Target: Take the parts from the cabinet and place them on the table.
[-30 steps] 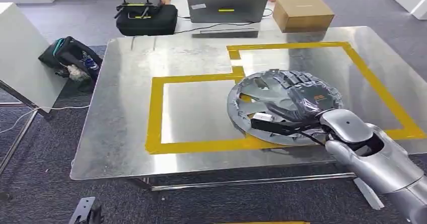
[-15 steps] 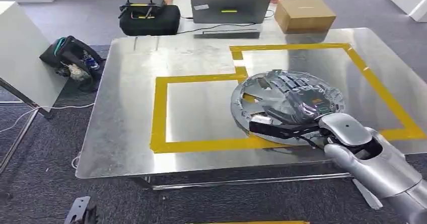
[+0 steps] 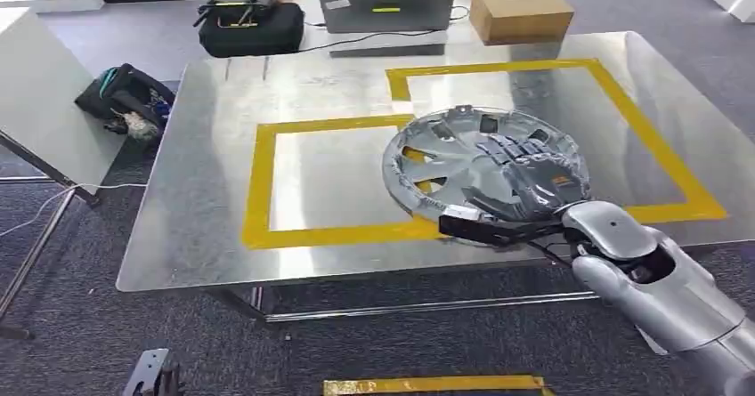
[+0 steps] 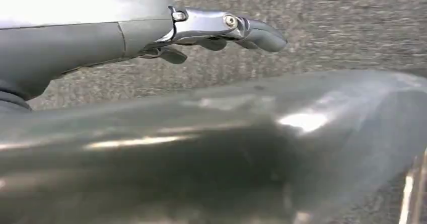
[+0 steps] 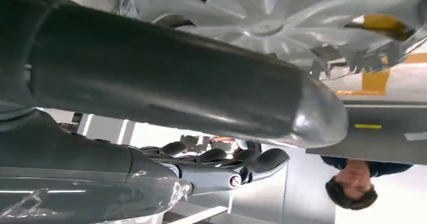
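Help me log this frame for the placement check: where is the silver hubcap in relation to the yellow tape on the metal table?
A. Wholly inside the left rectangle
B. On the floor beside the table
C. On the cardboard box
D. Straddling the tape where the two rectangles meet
D: in the head view the hubcap, with the right hand on it, covers the yellow tape between the two outlined areas on the metal table.

No readable text, labels, brands or numbers; orange mark on wheel cover [image 3: 485,169] illegible.
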Tool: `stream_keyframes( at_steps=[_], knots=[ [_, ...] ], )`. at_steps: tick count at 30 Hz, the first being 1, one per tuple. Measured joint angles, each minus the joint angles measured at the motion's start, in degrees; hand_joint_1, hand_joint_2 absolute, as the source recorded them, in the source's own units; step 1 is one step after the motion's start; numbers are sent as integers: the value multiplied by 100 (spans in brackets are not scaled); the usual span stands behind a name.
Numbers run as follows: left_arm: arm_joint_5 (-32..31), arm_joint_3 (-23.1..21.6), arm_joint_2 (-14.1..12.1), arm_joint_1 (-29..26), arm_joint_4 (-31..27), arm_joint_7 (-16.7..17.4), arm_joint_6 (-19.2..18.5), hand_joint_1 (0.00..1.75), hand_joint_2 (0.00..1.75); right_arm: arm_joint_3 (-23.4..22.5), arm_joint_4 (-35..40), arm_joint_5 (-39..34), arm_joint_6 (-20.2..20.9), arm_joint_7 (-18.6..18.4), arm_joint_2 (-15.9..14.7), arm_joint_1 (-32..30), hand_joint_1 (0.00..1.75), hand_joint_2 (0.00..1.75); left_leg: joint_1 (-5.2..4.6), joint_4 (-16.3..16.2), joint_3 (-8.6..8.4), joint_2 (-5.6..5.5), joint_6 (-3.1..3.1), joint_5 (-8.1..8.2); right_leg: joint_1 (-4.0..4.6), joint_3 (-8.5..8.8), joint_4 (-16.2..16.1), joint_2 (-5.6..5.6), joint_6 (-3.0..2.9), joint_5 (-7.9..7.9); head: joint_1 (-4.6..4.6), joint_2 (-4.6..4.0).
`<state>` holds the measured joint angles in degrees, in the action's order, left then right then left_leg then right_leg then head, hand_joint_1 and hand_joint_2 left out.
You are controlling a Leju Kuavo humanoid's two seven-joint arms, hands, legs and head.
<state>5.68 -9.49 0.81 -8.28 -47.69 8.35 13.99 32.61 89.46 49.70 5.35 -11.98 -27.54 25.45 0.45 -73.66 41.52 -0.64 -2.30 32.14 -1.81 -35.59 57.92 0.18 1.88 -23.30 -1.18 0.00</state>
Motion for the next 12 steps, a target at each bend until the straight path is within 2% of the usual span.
stream_keyframes(
  at_steps=[1, 2, 3, 4, 5, 6, 7, 8, 9, 10, 11, 12],
  knots=[
    [4, -11, 0, 1, 0, 0, 4, 0, 0, 0, 2, -7, 0, 0, -2, -9, 0, 0, 0, 135, -154, 0, 16, -150, 0, -68, 3, 0, 18, 50, -2, 2],
    [9, -26, -2, 3, 0, 2, 9, 0, 0, 0, 9, -11, -2, -2, -9, -15, 0, 0, 1, 454, -404, 1, 40, -329, 0, -125, 3, -1, 34, 99, -2, 2],
    [9, -42, -2, 4, 0, 2, 13, 0, 0, -7, 22, -13, -7, 0, -13, -18, 0, 0, -1, 903, -741, 1, 69, -473, -1, -172, 2, 0, 53, 144, -2, 0],
    [9, -54, -4, 12, -2, 0, 24, 0, 0, -13, 37, -20, -9, 0, -18, -16, 0, 0, -5, 1401, -1128, 1, 101, -492, -2, -194, 4, -1, 73, 196, -2, 0],
    [9, -61, -4, 29, -2, 0, 24, 0, 0, -31, 74, -20, -15, -4, -28, -26, 0, 0, -34, 1791, -1371, 0, 127, -366, 16, -236, 5, -3, 115, 232, 0, 0],
    [9, -72, -4, 36, -2, 0, 26, 0, 0, -37, 81, -22, -22, -4, -39, -22, 0, 0, -42, 1796, -1335, -8, 139, -394, 9, -230, -35, -14, 156, 304, -22, 2],
    [11, -90, -4, 33, -2, 0, 31, 0, 0, -37, 83, -26, -22, -4, -41, -31, 0, 0, -64, 1810, -1296, -10, 168, -421, 0, -230, -72, -16, 198, 365, 19, 2],
    [13, -96, -4, 27, 0, 0, 33, 0, 0, -37, 90, -31, -24, -4, -46, -55, 0, 0, -80, 1813, -1274, -10, 209, -461, -12, -214, -138, -17, 237, 430, 13, 2],
    [13, -103, -2, 9, 0, 0, 39, 0, 0, -39, 107, -46, -35, -4, -68, -91, 0, 0, -72, 1914, -1261, -5, 266, -572, -17, -221, -214, -16, 288, 506, 20, 0],
    [20, -122, 9, 14, 0, -7, 9, 0, 0, -46, 107, -59, -42, 0, -103, -113, 0, 0, -46, 1945, -1214, 16, 303, -664, -28, -282, -164, -11, 284, 320, 7, 0],
    [99, -166, -15, 24, 0, -61, -64, 0, 0, -55, 109, -68, -42, 0, -131, -125, 0, 0, -46, 1945, -1150, 16, 362, -718, -6, -395, 84, -15, 269, -8, -4, 0],
    [242, -257, -76, 58, 45, -157, -133, 0, 0, -72, 109, -76, -44, 0, -142, -133, 0, 0, -49, 1946, -1086, 18, 393, -779, 3, -503, 519, -11, 266, -378, -24, 2]
  ],
)
